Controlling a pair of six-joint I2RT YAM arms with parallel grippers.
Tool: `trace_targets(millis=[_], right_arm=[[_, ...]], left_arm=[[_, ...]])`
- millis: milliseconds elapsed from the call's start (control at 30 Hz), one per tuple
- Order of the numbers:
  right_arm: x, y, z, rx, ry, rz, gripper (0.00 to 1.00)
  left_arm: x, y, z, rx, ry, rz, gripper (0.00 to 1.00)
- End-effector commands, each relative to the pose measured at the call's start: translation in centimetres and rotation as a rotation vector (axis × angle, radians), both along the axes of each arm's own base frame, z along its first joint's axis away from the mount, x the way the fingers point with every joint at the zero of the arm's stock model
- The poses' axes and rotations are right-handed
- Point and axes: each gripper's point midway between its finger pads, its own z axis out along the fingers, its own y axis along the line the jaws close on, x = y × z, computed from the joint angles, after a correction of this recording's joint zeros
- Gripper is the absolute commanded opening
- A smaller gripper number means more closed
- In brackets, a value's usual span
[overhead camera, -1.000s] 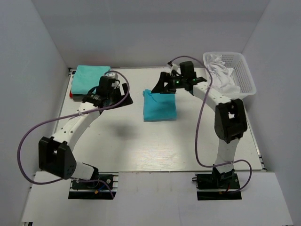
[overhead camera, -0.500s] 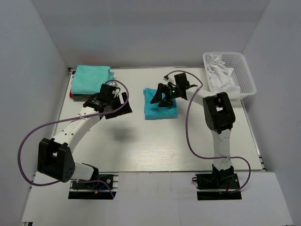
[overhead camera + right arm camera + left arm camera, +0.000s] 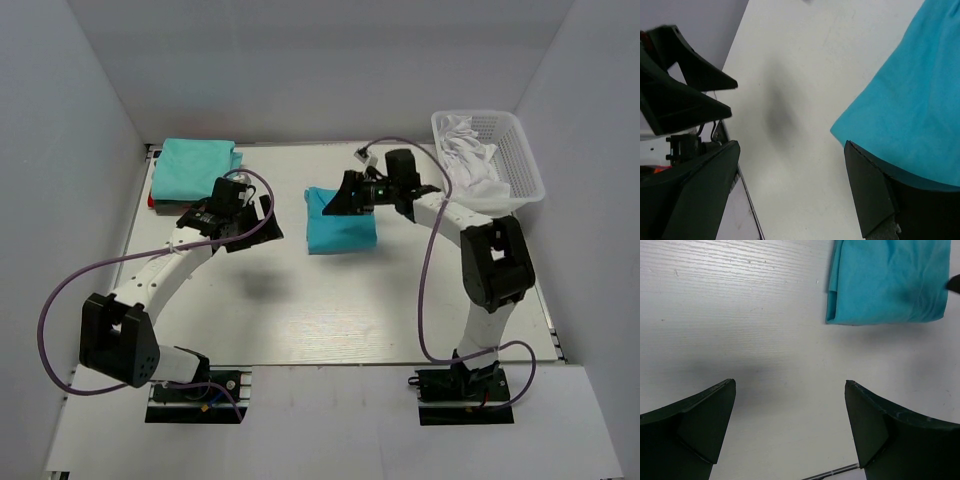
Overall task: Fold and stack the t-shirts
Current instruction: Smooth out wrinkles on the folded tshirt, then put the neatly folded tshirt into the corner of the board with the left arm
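Note:
A bright turquoise t-shirt (image 3: 340,224) lies folded into a rectangle at the table's centre; it also shows in the left wrist view (image 3: 887,282) and the right wrist view (image 3: 907,95). Paler mint-teal folded t-shirts (image 3: 195,167) sit stacked at the back left. My left gripper (image 3: 262,218) hovers open over bare table, left of the turquoise t-shirt, its fingers (image 3: 700,425) wide apart. My right gripper (image 3: 338,203) hangs open over the turquoise t-shirt's back-left part, one finger (image 3: 875,195) above the cloth edge. Neither holds anything.
A white mesh basket (image 3: 520,160) with crumpled white cloth (image 3: 465,150) stands at the back right. A red item (image 3: 152,201) peeks out under the mint stack. White walls enclose the table on three sides. The left arm's gripper (image 3: 680,90) shows in the right wrist view.
My left gripper has moved away from the mint stack toward the table's centre. My right gripper has shifted down over the turquoise t-shirt's back-left part. Both stayed open.

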Motion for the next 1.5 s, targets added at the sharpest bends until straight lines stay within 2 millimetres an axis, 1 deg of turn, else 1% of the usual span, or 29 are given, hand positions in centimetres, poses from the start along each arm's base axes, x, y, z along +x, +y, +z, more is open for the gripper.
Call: trace_targets(millis=[0, 33, 100, 233, 367, 400, 467, 533, 567, 633, 667, 733, 767, 800, 833, 867, 900, 933, 967, 1000, 1033, 1067, 1100, 1133, 1167, 1233, 1333, 1400, 1467], right_arm=[[-1.7, 0.8, -4.4, 0.040, 0.113, 0.072, 0.90], [-1.6, 0.8, -4.7, 0.057, 0.118, 0.065, 0.90], [-2.3, 0.3, -8.3, 0.032, 0.207, 0.048, 0.90], [-3.0, -0.3, -13.8, -0.037, 0.307, 0.040, 0.90], [-2.4, -0.7, -14.9, -0.072, 0.306, 0.005, 0.90], [-2.2, -0.5, -14.5, -0.071, 0.295, 0.007, 0.90], [-1.9, -0.3, -12.8, -0.066, 0.259, 0.027, 0.90], [-1.2, -0.2, -9.1, -0.047, 0.188, 0.044, 0.90], [-1.1, -0.2, -8.1, -0.042, 0.165, 0.044, 0.90], [-0.5, -0.2, -3.7, -0.011, 0.065, 0.032, 0.90], [-0.2, -0.5, -2.0, -0.006, 0.027, 0.011, 0.90], [1.4, -0.9, 0.1, -0.023, -0.022, -0.042, 0.90], [1.8, -1.0, 0.5, -0.022, -0.037, -0.053, 0.90], [2.6, -1.5, 1.5, -0.010, -0.053, -0.076, 0.90], [3.1, -1.7, 1.9, -0.001, -0.063, -0.084, 0.90], [3.4, -1.6, 1.7, 0.013, -0.042, -0.080, 0.90], [4.5, -2.0, 2.9, 0.030, -0.065, -0.092, 0.90], [5.0, -2.1, 2.6, 0.035, -0.055, -0.092, 0.90], [5.5, -2.2, 2.7, 0.067, -0.047, -0.080, 0.90], [5.9, -2.0, 2.4, 0.079, -0.039, -0.073, 0.90], [6.7, -2.5, 2.6, 0.093, -0.049, -0.081, 0.90], [7.1, -2.4, 2.4, 0.119, -0.023, -0.080, 0.90], [7.9, -2.6, 2.0, 0.132, -0.034, -0.090, 0.90], [8.1, -2.8, 1.9, 0.144, -0.031, -0.087, 0.90], [9.2, -2.8, 0.9, 0.146, -0.022, -0.097, 0.90], [9.8, -2.9, -0.1, 0.140, 0.003, -0.102, 0.90], [11.3, -3.1, -3.1, 0.125, 0.031, -0.138, 0.90], [12.0, -3.8, -5.9, 0.097, 0.080, -0.191, 0.90], [12.7, -4.7, -7.7, 0.086, 0.119, -0.229, 0.90]], left_arm=[[0.3, -0.6, 0.9, -0.023, -0.022, -0.011, 1.00], [0.3, -0.6, 0.9, -0.020, -0.014, -0.011, 1.00], [0.3, -0.6, 0.6, -0.017, -0.005, -0.011, 1.00], [0.7, -0.9, 0.7, -0.026, -0.011, -0.017, 1.00], [1.4, -1.1, 0.6, -0.021, 0.003, -0.017, 1.00], [1.7, -1.5, 1.4, -0.036, -0.012, -0.025, 1.00], [2.3, -2.2, 1.4, -0.045, -0.015, -0.066, 1.00], [3.8, -3.1, 3.3, -0.075, -0.075, -0.088, 1.00], [5.1, -4.1, 4.4, -0.107, -0.113, -0.107, 1.00], [6.5, -5.2, 5.4, -0.139, -0.156, -0.140, 1.00], [8.0, -6.6, 6.0, -0.181, -0.192, -0.172, 1.00], [9.7, -7.8, 6.1, -0.210, -0.217, -0.197, 1.00], [11.1, -8.8, 7.4, -0.244, -0.266, -0.223, 1.00], [12.0, -9.3, 7.2, -0.250, -0.263, -0.231, 1.00], [13.2, -10.3, 4.7, -0.257, -0.209, -0.250, 1.00], [15.2, -11.4, 7.2, -0.275, -0.275, -0.282, 1.00], [15.9, -12.0, 6.6, -0.281, -0.246, -0.295, 1.00], [16.4, -12.9, 6.3, -0.309, -0.228, -0.329, 1.00], [18.1, -14.1, 5.4, -0.327, -0.222, -0.352, 1.00], [18.8, -14.1, 4.7, -0.350, -0.201, -0.347, 1.00], [18.7, -15.0, 4.4, -0.398, -0.187, -0.392, 1.00], [19.0, -15.5, 2.6, -0.422, -0.155, -0.395, 1.00], [19.5, -16.1, 2.9, -0.443, -0.193, -0.421, 1.00], [19.5, -16.2, 2.0, -0.453, -0.181, -0.421, 1.00], [19.6, -16.3, 1.1, -0.457, -0.170, -0.414, 1.00], [19.6, -16.8, -0.8, -0.486, -0.145, -0.434, 1.00], [19.8, -16.8, -3.6, -0.476, -0.096, -0.407, 1.00], [19.8, -15.6, -5.9, -0.434, -0.058, -0.370, 1.00], [19.8, -14.5, -7.6, -0.407, -0.029, -0.341, 1.00]])
